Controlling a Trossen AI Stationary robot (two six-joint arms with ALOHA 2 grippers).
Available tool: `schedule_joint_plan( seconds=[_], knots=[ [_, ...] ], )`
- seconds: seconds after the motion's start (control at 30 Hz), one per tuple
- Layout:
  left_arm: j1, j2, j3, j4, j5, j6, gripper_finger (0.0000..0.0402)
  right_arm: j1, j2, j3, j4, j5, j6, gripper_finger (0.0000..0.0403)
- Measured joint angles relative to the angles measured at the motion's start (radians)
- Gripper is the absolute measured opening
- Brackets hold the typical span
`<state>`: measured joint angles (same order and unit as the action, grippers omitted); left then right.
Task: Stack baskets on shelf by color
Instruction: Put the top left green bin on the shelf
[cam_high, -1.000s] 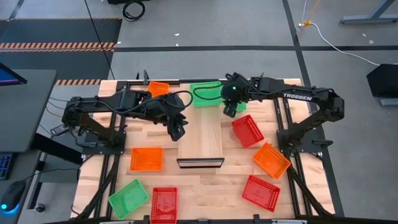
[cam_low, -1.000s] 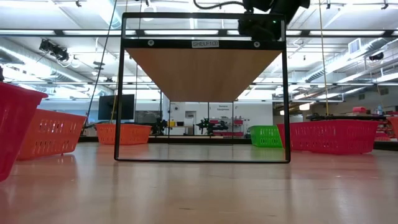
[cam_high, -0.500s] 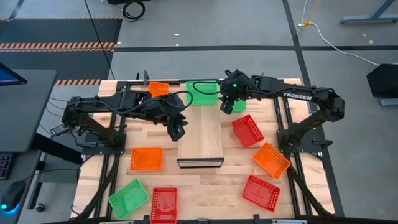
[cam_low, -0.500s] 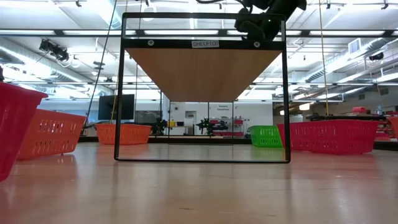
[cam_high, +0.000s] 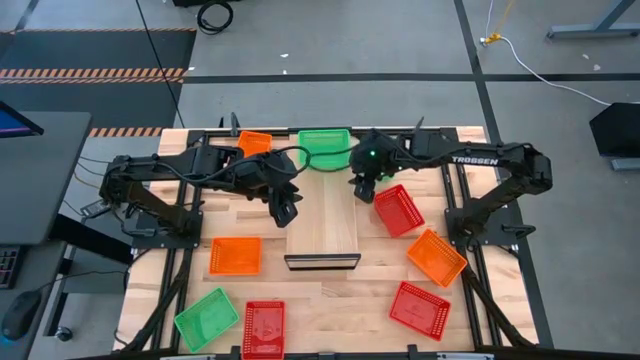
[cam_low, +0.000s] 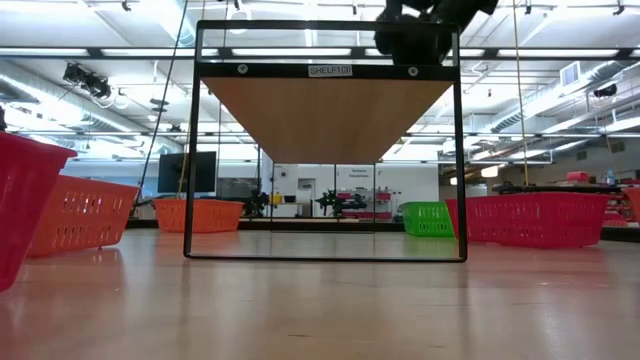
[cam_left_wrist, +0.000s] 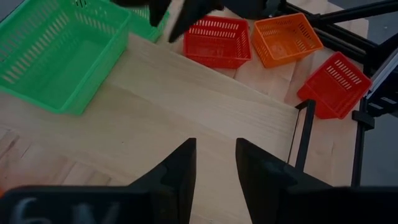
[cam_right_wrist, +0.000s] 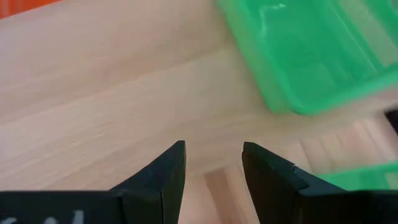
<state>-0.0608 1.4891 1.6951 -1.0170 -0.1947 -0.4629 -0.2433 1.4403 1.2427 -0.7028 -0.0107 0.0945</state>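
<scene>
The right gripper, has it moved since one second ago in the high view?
Yes. The right gripper has shifted from the green basket toward the shelf, now at its right edge, empty.

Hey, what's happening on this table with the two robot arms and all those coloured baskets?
Two arms are sorting baskets onto the pale wooden shelf. One green basket sits at the shelf's far end. The right gripper hovers empty, fingers apart, by the shelf's right edge. The left gripper hangs empty and open at the shelf's left edge. Red, orange and green baskets lie scattered on the tabletop, none stacked.
</scene>
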Motion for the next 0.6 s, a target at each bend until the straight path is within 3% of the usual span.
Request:
schedule_joint_plan(
  seconds=[0.23, 0.6],
  knots=[
    [0.000, 0.000, 0.000, 0.000, 0.000, 0.001, 0.0118, 0.027, 0.040, 0.001, 0.050, 0.073, -0.032, 0.0164],
    [0.000, 0.000, 0.000, -0.008, 0.000, -0.003, 0.0118, 0.003, 0.132, 0.001, 0.161, 0.017, 0.018, 0.0164]
  ],
)
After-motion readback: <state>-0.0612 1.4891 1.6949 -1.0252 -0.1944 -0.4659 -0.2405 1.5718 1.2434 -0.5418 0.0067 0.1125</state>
